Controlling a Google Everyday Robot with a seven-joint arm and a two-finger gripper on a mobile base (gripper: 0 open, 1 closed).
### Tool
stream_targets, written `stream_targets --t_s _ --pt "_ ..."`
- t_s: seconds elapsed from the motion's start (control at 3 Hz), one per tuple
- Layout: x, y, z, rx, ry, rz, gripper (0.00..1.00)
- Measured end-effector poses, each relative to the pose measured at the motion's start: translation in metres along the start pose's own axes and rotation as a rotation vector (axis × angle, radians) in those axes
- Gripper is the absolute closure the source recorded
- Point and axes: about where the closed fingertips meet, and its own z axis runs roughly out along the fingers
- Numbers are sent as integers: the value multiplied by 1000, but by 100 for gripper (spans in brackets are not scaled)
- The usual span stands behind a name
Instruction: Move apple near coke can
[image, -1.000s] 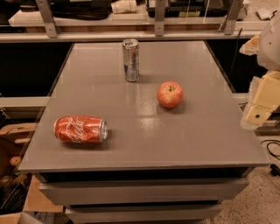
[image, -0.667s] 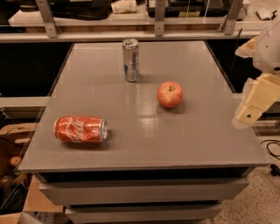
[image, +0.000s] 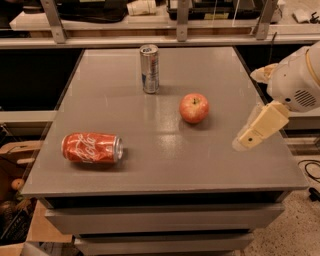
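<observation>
The red apple (image: 194, 107) sits upright on the grey table (image: 165, 165), right of centre. The red coke can (image: 92, 148) lies on its side near the table's front left, silver end facing right. My gripper (image: 249, 140) hangs over the table's right edge, to the right of and nearer than the apple, apart from it. Its cream fingers (image: 261, 127) point down and left toward the table. It holds nothing.
A slim silver and blue can (image: 149, 68) stands upright at the back centre, left of and behind the apple. Metal shelf rails (image: 180, 35) run behind the table. The floor (image: 300, 220) drops away past the right edge.
My gripper has moved left, from outside the table's right edge to over it, closer to the apple. The apple and both cans have not moved.
</observation>
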Motion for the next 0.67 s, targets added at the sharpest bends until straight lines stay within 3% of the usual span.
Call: stream_targets --t_s 0.67 --pt "-15 -2 46 -19 -252 100 0"
